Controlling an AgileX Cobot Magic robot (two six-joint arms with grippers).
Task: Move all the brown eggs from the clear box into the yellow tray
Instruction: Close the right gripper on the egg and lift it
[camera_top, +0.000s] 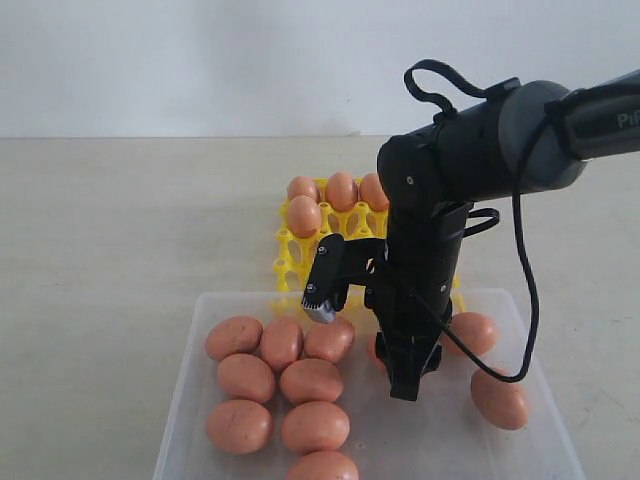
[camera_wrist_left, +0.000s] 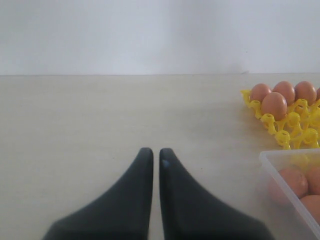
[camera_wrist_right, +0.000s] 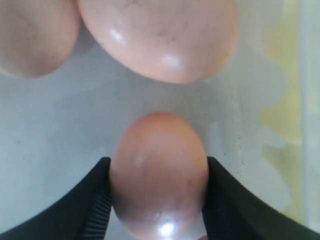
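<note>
The clear box (camera_top: 182, 395) lies at the front with several brown eggs (camera_top: 311, 380) loose in it. Behind it stands the yellow tray (camera_top: 288, 262), with several eggs (camera_top: 340, 190) seated in its far cups. My right gripper (camera_top: 405, 385) reaches down into the box. Its two fingers press against both sides of one brown egg (camera_wrist_right: 159, 172) that rests on the box floor, so the right gripper (camera_wrist_right: 159, 161) is shut on it. My left gripper (camera_wrist_left: 156, 152) hovers over bare table, shut and empty, left of the tray (camera_wrist_left: 287, 132) and the box (camera_wrist_left: 280, 167). It is out of the exterior view.
Two more eggs (camera_wrist_right: 165, 35) lie just left of the gripped one. Another egg (camera_top: 499, 398) sits alone at the box's right side. The right arm's black cable (camera_top: 520, 280) loops beside the wrist. A beige table (camera_top: 120, 230) spreads to the left.
</note>
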